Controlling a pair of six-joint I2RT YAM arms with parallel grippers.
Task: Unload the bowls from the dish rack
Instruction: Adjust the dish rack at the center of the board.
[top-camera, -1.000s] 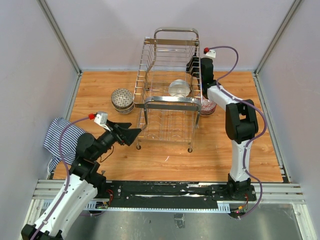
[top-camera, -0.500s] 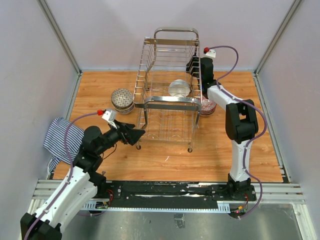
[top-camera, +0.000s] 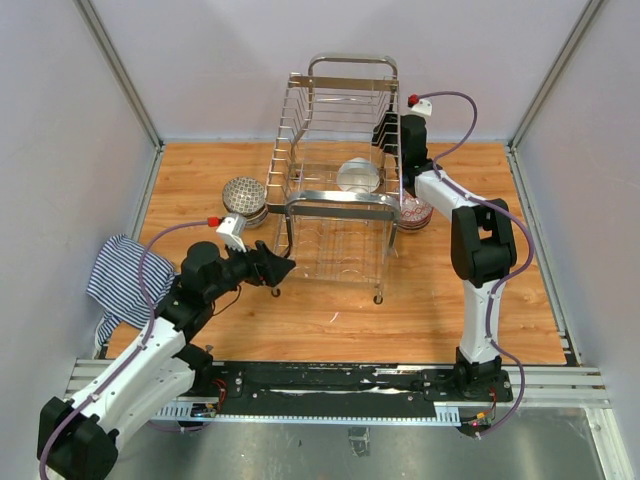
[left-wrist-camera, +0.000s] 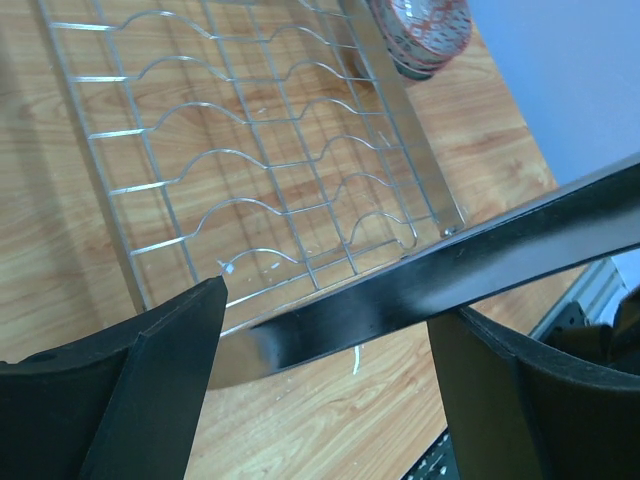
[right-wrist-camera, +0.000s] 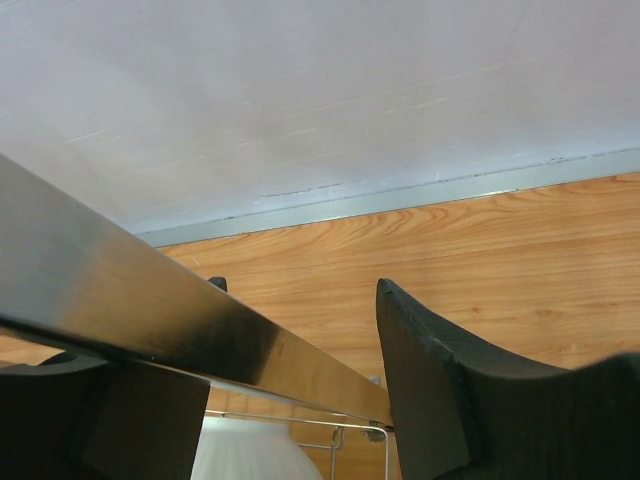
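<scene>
The chrome dish rack (top-camera: 335, 190) stands mid-table. One white bowl (top-camera: 358, 177) sits inside it, and its white edge shows in the right wrist view (right-wrist-camera: 250, 455). A stack of speckled bowls (top-camera: 244, 198) stands left of the rack. A red-patterned bowl (top-camera: 415, 213) stands on its right and shows in the left wrist view (left-wrist-camera: 420, 35). My left gripper (top-camera: 285, 268) is at the rack's near left corner, jaws open, with a rack tube (left-wrist-camera: 450, 270) crossing between the fingers (left-wrist-camera: 160, 370). My right gripper (top-camera: 385, 135) is at the far right top rail (right-wrist-camera: 150, 320), jaws open astride it.
A striped cloth (top-camera: 125, 275) lies at the left edge of the wooden table (top-camera: 470, 300). Grey walls close in the back and both sides. The rack's wire floor (left-wrist-camera: 250, 170) fills most of the left wrist view.
My left arm has lowered and turned its open gripper beside the rack's near left corner. The right arm and the bowls have not moved.
</scene>
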